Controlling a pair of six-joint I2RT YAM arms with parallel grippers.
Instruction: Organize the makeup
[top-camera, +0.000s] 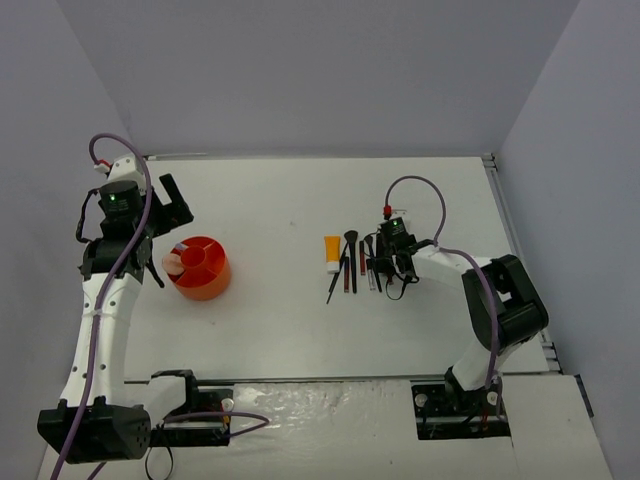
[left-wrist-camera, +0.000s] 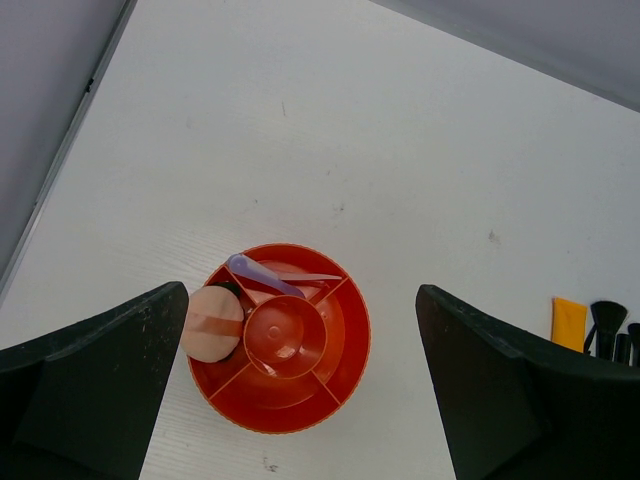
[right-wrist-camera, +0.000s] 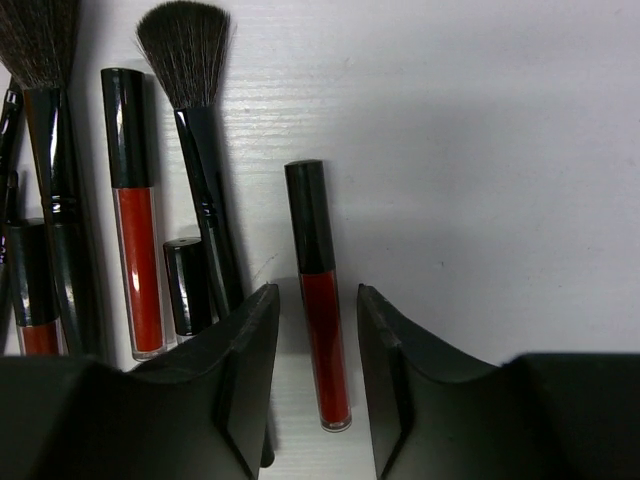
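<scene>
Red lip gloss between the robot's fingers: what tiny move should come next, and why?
Probably close the right end effector until it pinches the red lip gloss. Its fingers sit either side of the tube, small gaps showing, so nothing is gripped yet.

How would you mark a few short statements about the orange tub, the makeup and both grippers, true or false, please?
1. The left gripper stands wide open. True.
2. The round orange plastic divided tub is empty. False: a pale pink round puff lies in one compartment.
3. The right gripper has a finger on each side of a red lip-gloss tube with a black cap. True.
4. The orange-and-white squeeze tube lies in the tub. False: it lies on the white table, well apart from the tub.
</scene>
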